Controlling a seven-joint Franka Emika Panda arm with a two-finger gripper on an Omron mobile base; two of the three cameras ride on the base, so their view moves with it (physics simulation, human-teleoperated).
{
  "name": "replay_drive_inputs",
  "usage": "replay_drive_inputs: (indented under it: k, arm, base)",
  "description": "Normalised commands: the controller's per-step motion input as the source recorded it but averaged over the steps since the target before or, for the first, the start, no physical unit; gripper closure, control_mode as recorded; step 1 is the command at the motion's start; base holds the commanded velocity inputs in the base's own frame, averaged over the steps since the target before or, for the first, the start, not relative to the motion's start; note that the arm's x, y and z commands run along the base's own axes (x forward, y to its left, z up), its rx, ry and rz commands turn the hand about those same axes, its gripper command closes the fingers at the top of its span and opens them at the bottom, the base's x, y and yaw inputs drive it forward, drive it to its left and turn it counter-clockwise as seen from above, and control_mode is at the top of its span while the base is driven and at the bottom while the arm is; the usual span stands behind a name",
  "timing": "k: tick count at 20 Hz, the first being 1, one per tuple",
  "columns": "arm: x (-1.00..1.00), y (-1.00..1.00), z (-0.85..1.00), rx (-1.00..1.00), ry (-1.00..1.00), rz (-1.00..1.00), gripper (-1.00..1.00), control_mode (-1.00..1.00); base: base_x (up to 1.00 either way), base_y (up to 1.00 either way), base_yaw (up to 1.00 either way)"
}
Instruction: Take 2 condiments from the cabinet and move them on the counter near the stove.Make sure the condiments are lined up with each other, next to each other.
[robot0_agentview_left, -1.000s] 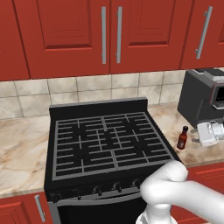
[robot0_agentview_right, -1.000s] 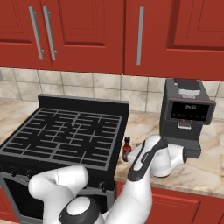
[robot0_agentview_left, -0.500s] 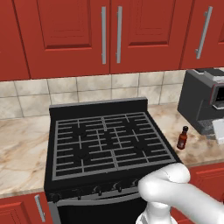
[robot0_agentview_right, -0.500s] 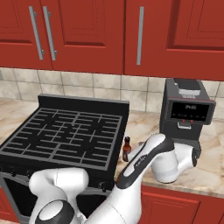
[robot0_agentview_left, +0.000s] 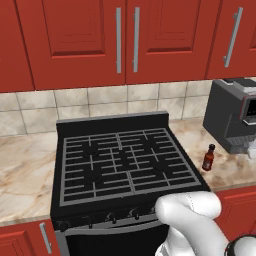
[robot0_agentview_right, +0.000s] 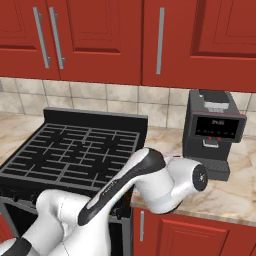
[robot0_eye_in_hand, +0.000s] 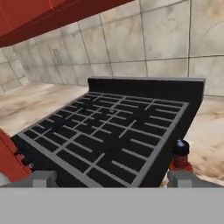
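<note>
One bottle: dark brown condiment (robot0_agentview_left: 208, 158) upright on counter (robot0_agentview_left: 25, 170), just right of stove (robot0_agentview_left: 125, 162).
Hand view: bottle (robot0_eye_in_hand: 180, 157) beside right fingertip.
Gripper (robot0_eye_in_hand: 111, 178): jaws spread wide, holding nothing.
Cabinet (robot0_agentview_left: 125, 40): doors closed.

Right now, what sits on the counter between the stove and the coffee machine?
In the left base view, one dark brown bottle stands on the counter between stove and coffee machine, nearer the stove.

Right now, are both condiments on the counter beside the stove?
No, a single dark bottle stands on the counter right of the stove.
</note>
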Motion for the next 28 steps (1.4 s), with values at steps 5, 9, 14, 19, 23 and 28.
replay_drive_inputs:
  k: [5,9,14,19,23,28]
  arm:
    - [-0.15,0.82,0.51,-0.19,0.5,-0.38,-1.0,-1.0]
    - [0.03,1.0,0.41,-0.32,0.47,-0.18,-1.0,-1.0]
    - [0.02,0.6,0.11,-0.09,0.14,-0.03,-1.0,-1.0]
    - [0.0,0.38,0.0,0.0,-0.05,0.0,-1.0,-1.0]
    - [0.0,0.32,0.0,0.02,-0.16,0.0,-1.0,-1.0]
    - [-0.01,0.28,0.08,0.01,-0.09,-0.01,-1.0,-1.0]
  base:
    - [0.0,0.0,0.0]
    - [0.0,0.0,0.0]
    - [0.0,0.0,0.0]
    - [0.0,0.0,0.0]
    - [0.0,0.0,0.0]
    - [0.0,0.0,0.0]
